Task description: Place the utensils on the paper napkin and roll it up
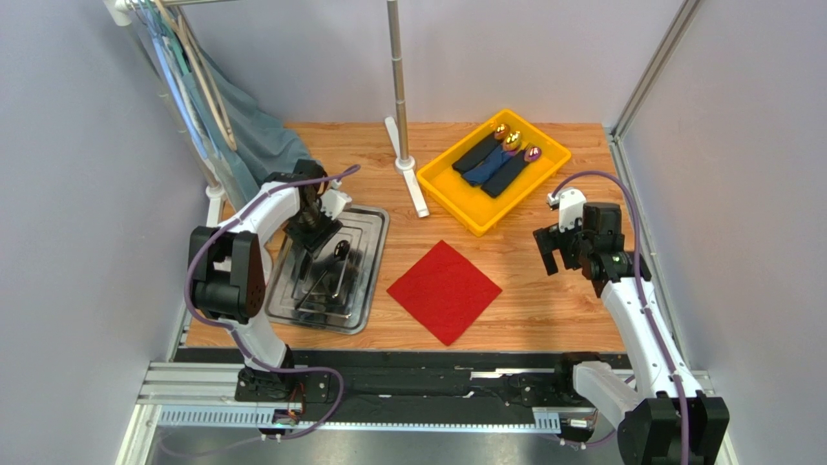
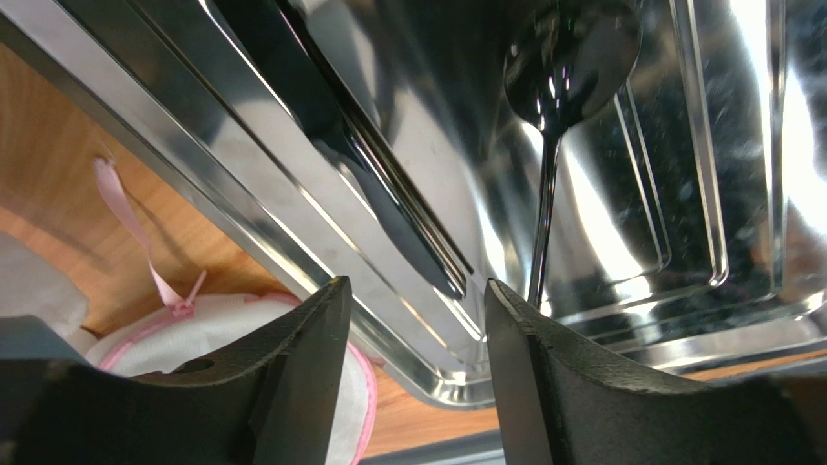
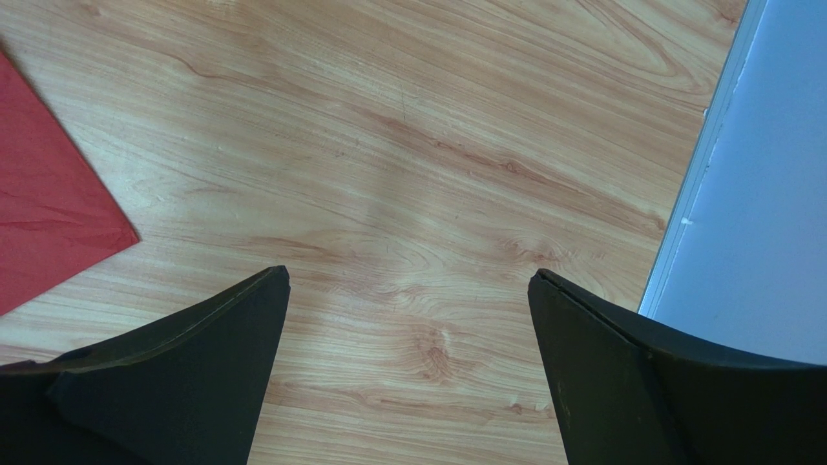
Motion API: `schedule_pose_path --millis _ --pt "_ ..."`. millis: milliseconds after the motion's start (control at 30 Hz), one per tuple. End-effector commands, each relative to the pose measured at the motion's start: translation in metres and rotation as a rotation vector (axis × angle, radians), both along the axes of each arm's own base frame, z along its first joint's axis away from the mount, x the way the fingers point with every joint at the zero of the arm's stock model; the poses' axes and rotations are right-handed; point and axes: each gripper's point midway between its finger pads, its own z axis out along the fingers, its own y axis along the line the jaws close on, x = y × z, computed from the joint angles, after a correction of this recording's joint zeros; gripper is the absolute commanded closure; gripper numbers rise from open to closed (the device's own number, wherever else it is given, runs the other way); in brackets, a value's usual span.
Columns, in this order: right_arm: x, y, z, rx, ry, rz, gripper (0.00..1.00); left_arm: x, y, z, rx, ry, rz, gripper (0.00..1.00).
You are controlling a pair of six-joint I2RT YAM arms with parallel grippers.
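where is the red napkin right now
In the top view, the paper napkin lies flat mid-table, between the steel tray and the right gripper.

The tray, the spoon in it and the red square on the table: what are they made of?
The tray looks like polished steel: it mirrors light sharply. The spoon seems metal with a glossy dark finish; bright highlights run along its bowl. The red square looks like thin matte paper, probably a napkin: flat, no shine.
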Motion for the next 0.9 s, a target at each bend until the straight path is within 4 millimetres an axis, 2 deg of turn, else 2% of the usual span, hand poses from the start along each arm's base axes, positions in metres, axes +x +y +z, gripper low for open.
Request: schedule_pose_path --millis 0,133,367,533,867 --pt "0.012 0.002 0.02 0.024 -0.052 -0.011 0.0 0.012 -0.018 0.008 -0.082 -0.003 0.098 0.42" --pt "0.014 0.003 0.02 0.027 -0.046 -0.014 0.0 0.015 -0.021 -0.001 -0.086 0.034 0.137 0.48" --pt "0.014 0.002 0.018 0.022 -0.037 -0.012 0.0 0.025 -0.01 -0.015 -0.046 0.027 0.214 0.54" --pt "0.013 0.004 0.015 0.025 -0.026 -0.006 0.0 0.029 -0.001 -0.024 -0.041 0.053 0.254 0.57" --pt "0.013 0.004 0.01 0.032 -0.01 -0.015 0.0 0.041 0.0 -0.033 -0.037 0.051 0.246 0.57"
